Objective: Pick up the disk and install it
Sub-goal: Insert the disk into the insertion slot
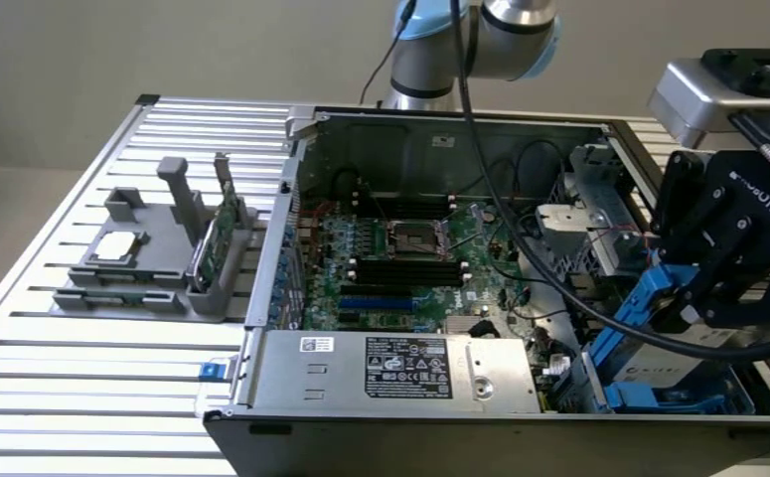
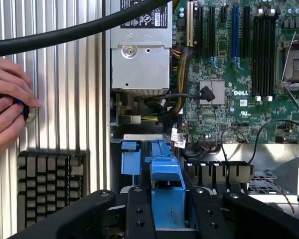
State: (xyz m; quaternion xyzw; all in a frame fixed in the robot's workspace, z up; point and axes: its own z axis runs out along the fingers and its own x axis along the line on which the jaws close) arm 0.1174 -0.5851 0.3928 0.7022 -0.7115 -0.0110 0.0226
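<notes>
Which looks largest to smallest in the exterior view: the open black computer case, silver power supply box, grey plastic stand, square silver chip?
1. Open black computer case.
2. Silver power supply box and grey plastic stand: look alike, and the box is nearer the camera, so unranked.
3. Square silver chip.

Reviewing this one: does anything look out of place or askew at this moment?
Two things stand out. A person's hand is over the slatted table, close to where the gripper is working. The disk, clamped between the jaws, leans at an angle with one end raised instead of lying flat.
</notes>
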